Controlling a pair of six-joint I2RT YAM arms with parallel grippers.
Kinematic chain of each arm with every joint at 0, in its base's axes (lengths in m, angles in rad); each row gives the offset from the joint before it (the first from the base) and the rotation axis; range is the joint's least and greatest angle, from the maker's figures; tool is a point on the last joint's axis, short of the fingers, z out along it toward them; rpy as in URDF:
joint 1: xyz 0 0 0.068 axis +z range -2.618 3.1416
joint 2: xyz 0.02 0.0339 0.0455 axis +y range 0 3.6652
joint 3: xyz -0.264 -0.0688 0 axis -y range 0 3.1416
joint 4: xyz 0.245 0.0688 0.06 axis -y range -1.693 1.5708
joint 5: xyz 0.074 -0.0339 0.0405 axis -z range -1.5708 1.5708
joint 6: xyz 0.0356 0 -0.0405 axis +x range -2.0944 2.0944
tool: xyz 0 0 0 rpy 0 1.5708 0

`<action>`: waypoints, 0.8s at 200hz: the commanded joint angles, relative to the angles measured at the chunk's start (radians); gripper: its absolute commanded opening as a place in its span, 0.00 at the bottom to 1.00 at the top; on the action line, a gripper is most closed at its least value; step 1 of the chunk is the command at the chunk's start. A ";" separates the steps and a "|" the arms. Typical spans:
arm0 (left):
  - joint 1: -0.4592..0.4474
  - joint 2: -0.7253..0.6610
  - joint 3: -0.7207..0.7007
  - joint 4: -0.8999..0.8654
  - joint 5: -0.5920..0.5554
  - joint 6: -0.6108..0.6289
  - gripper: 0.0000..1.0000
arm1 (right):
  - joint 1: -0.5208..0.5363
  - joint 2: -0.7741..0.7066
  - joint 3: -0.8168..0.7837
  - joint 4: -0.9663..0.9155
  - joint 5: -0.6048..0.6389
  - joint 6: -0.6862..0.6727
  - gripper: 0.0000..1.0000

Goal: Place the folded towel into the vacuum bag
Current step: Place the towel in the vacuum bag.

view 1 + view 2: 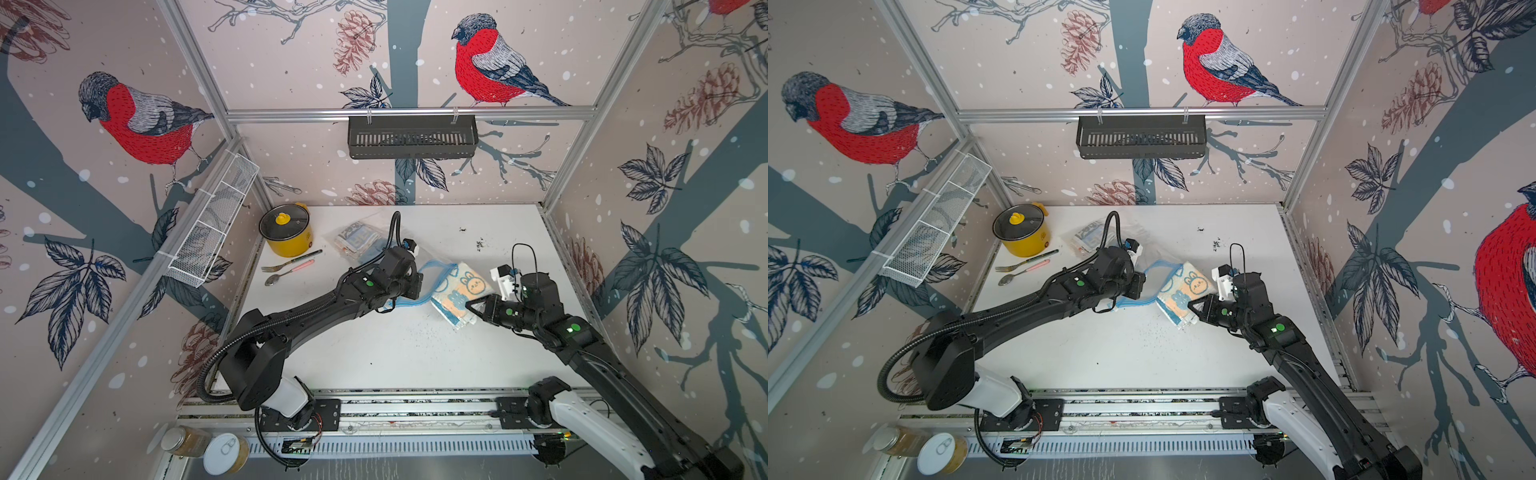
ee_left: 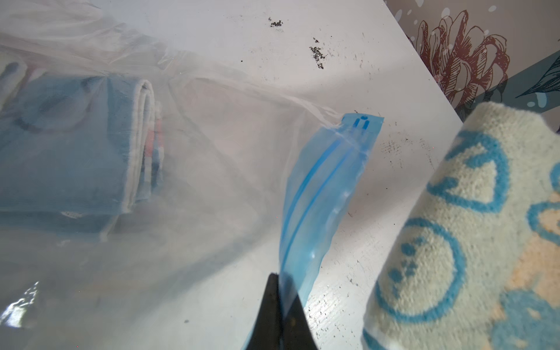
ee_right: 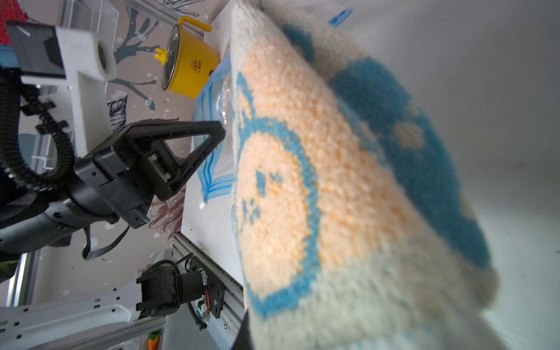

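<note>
The folded towel (image 1: 455,291) (image 1: 1181,291), cream with blue and orange figures, hangs tilted just above the table with my right gripper (image 1: 470,306) (image 1: 1192,308) shut on its near edge. It fills the right wrist view (image 3: 333,181), where my right gripper (image 3: 251,330) barely shows under the cloth. The vacuum bag (image 1: 365,243) (image 2: 212,145) lies clear and crumpled behind it. Its blue zip strip (image 1: 432,272) (image 2: 321,194) is lifted off the table, pinched in my shut left gripper (image 1: 409,291) (image 2: 280,286). The towel's far end sits beside the raised strip. A blue folded cloth (image 2: 75,145) lies inside the bag.
A yellow lidded pot (image 1: 286,232) stands at the back left, with a fork (image 1: 286,264) and a spoon (image 1: 276,277) beside it. A white wire basket (image 1: 212,224) hangs on the left wall, a black one (image 1: 411,137) on the back rail. Two jars (image 1: 208,446) sit front left.
</note>
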 commanded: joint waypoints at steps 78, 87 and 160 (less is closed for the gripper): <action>-0.022 0.020 0.030 -0.022 -0.036 0.013 0.00 | 0.108 0.196 -0.031 0.318 -0.176 0.103 0.00; -0.028 0.019 0.032 -0.022 -0.042 0.014 0.00 | 0.107 0.224 -0.021 0.318 -0.182 0.095 0.00; -0.079 0.013 0.047 -0.039 -0.091 0.026 0.00 | 0.064 0.324 0.002 0.379 -0.153 0.120 0.00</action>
